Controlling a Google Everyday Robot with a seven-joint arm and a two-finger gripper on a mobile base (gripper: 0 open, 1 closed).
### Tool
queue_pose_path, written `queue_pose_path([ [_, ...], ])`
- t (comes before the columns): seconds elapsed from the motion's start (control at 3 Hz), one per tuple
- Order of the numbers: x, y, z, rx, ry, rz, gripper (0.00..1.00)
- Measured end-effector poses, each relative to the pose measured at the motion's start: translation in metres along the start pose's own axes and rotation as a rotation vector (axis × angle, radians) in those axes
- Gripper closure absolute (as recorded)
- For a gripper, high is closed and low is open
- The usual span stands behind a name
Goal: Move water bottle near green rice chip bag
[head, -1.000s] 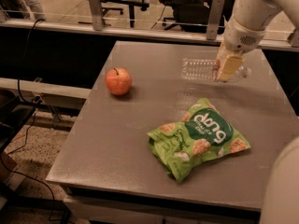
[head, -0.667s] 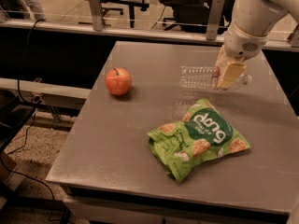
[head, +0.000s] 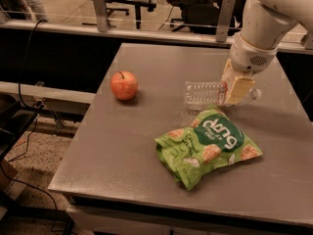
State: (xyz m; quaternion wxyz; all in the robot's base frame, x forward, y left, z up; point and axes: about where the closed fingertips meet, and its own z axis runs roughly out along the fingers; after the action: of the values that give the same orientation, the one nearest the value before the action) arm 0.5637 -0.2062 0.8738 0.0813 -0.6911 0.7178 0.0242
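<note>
The water bottle [head: 203, 93], clear and ribbed, lies on its side just behind the top edge of the green rice chip bag [head: 210, 143], which lies flat at the table's front right. My gripper [head: 237, 91] comes down from the upper right and is opening to let go of the water bottle near its label end. The cream-coloured fingers [head: 239, 88] cover the label band. The bottle's cap end pokes out to the right of the fingers.
A red apple [head: 123, 85] sits at the table's left side. The grey table [head: 122, 146] has its front edge near the bag. Office chairs and a railing stand behind the table. Cables run along the floor at left.
My gripper has moved toward the front of the table with the water bottle, bringing the bottle down close to the bag's top edge. The apple and bag have not moved.
</note>
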Motion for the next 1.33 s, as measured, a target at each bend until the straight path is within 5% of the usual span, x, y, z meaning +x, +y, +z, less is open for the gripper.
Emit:
queue_pose_path([
  [1.0, -0.009, -0.005, 0.021, -0.02, 0.04, -0.019, 0.12],
  [1.33, -0.012, -0.013, 0.024, -0.023, 0.053, -0.033, 0.0],
])
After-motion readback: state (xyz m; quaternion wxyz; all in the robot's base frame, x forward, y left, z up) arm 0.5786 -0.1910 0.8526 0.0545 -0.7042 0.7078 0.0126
